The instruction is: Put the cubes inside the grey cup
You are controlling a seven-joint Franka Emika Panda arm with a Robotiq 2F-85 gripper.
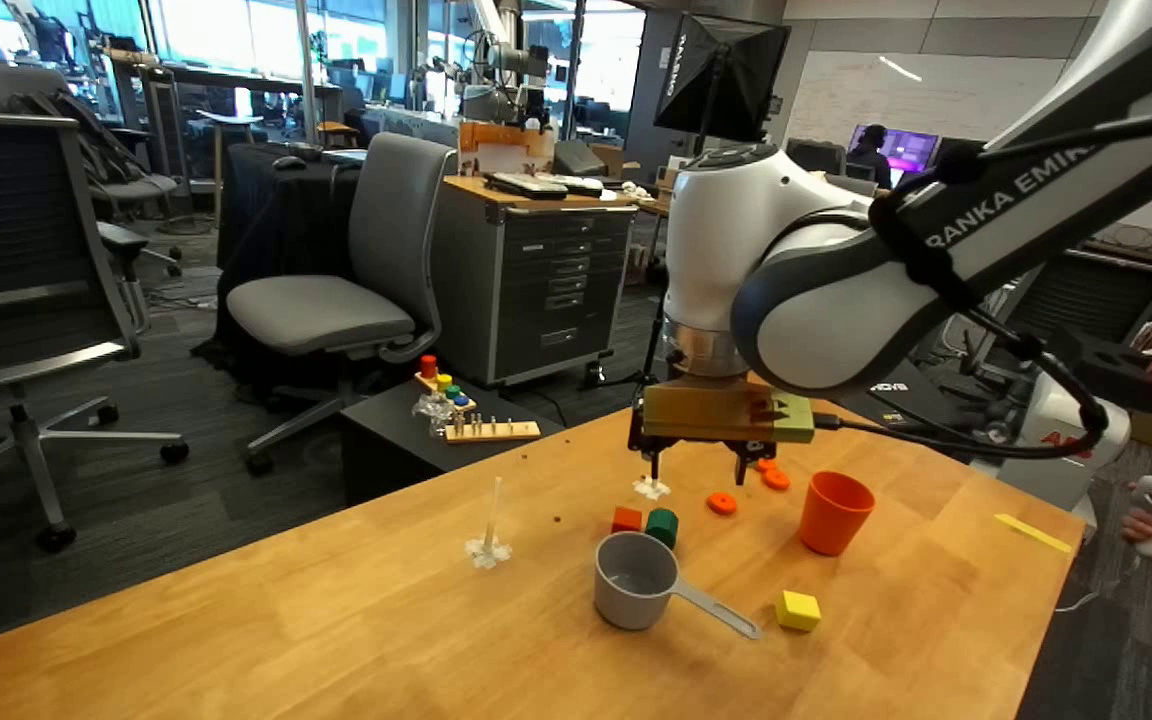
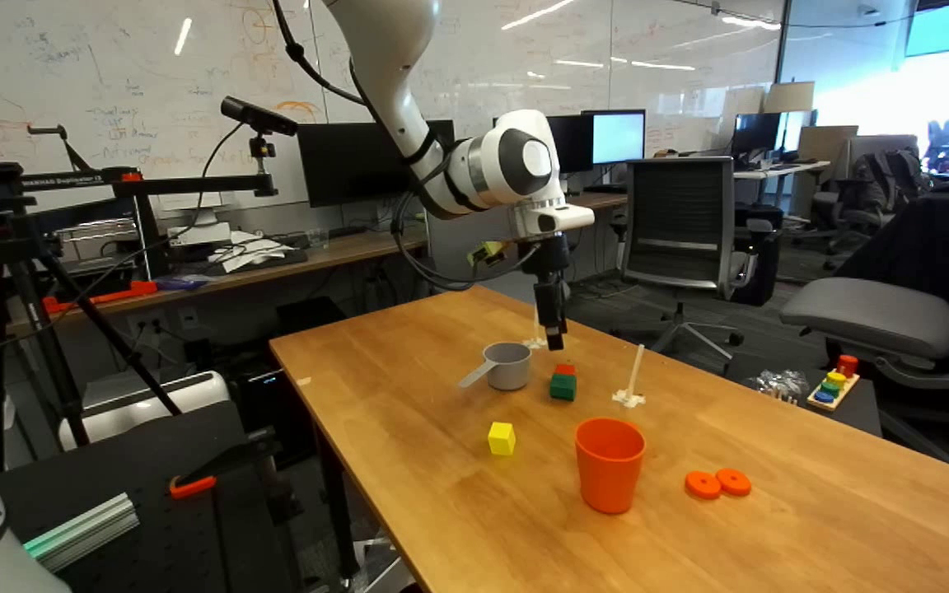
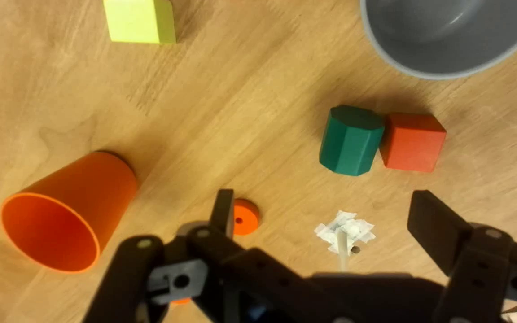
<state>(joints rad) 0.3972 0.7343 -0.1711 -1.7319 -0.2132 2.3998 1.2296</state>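
Note:
The grey cup (image 1: 634, 595), with its handle, stands upright on the table; nothing shows inside the part of it visible in the wrist view. Close beside it, a red cube (image 3: 413, 148) and a green eight-sided block (image 3: 352, 141) lie side by side, touching or nearly so. A yellow cube (image 1: 798, 611) rests apart, past the end of the cup's handle. My gripper (image 3: 326, 215) hangs above the table with its fingers spread wide and nothing between them. In the wrist view the red and green blocks appear just beyond the fingertips (image 3: 435, 224).
An orange cup (image 1: 836, 512) stands upright on the table, with flat orange discs (image 2: 703, 484) near it. Two thin upright pegs are taped down: one peg (image 3: 343, 246) below my gripper, another peg (image 2: 634, 375) farther along. A yellow tape strip (image 1: 1032, 533) marks one table end.

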